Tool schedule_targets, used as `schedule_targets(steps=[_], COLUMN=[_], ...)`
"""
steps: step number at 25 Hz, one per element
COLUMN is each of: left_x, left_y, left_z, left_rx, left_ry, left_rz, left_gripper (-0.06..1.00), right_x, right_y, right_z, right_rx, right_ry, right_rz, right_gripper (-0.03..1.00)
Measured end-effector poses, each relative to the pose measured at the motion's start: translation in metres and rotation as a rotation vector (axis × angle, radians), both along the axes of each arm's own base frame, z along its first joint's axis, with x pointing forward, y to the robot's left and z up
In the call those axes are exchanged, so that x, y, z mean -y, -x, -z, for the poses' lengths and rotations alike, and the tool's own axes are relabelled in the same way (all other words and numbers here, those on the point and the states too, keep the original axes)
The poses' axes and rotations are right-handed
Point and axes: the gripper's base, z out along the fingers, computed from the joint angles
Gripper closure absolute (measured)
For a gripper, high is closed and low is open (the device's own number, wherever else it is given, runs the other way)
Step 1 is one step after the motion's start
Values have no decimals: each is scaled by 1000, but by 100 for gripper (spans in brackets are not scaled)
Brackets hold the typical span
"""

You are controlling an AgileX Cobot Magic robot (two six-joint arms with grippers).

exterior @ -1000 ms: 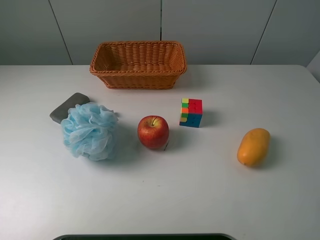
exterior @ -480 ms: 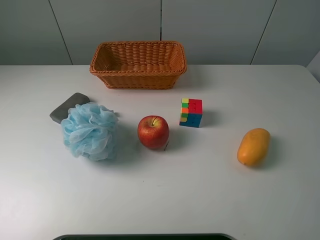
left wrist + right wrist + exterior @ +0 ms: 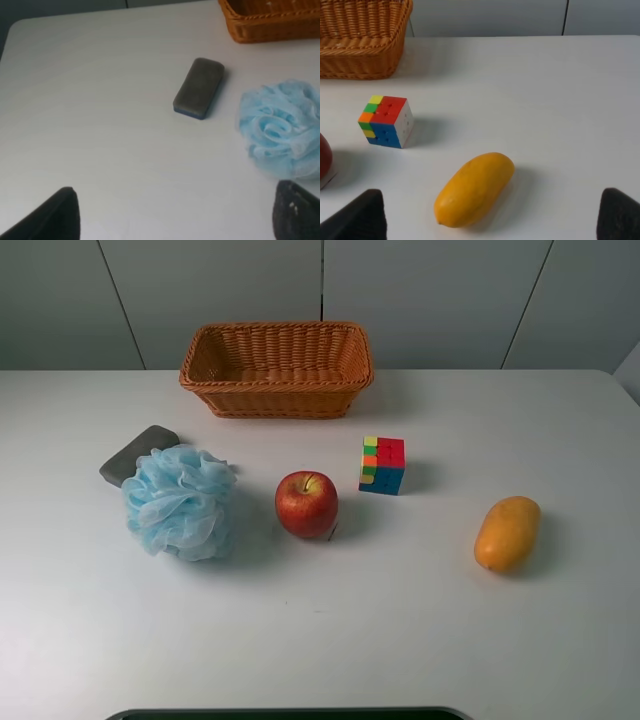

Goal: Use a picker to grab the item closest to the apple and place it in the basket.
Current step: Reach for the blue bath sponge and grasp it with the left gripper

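Task not started — cube (image 3: 382, 465), nearest apple (image 3: 306, 504), untouched; basket (image 3: 275, 402) at far side, unfilled. Left gripper (image 3: 175, 215), right gripper (image 3: 490, 215) — jaws spread, holding nothing. Grasp, transfer outstanding.

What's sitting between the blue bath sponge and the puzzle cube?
The apple sits between the bath sponge and the cube, touching neither. The high exterior view shows this.
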Motion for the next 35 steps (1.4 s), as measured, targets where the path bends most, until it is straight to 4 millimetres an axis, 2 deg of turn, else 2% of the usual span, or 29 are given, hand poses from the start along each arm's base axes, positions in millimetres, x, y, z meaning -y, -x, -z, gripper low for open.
schedule_targets(steps=[5, 8, 12, 18, 24, 30, 35], left_x=[0, 2, 9, 34, 79, 118, 139], left_y=[-52, -85, -125, -182, -224, -243, -253], left_z=[-21, -22, -12, 19, 69, 111, 142], left_rx=[-176, -280, -413, -592, -700, -749, -768], left_ry=[1, 17, 58, 59, 39, 13, -2], left_rz=[2, 10, 42, 101, 166, 221, 250], left_gripper=[20, 20, 20, 20, 20, 20, 20], right_x=[0, 0, 0, 0, 0, 0, 0], right_y=[0, 0, 0, 0, 0, 0, 0], right_z=[0, 0, 0, 0, 0, 0, 0], right_rx=[0, -1, -1, -1, -1, -1, -1], right_ry=[-5, -7, -7, -7, -8, -11, -10], right_rz=[3, 4, 4, 4, 4, 6, 5], right_gripper=[34, 34, 34, 34, 34, 34, 34])
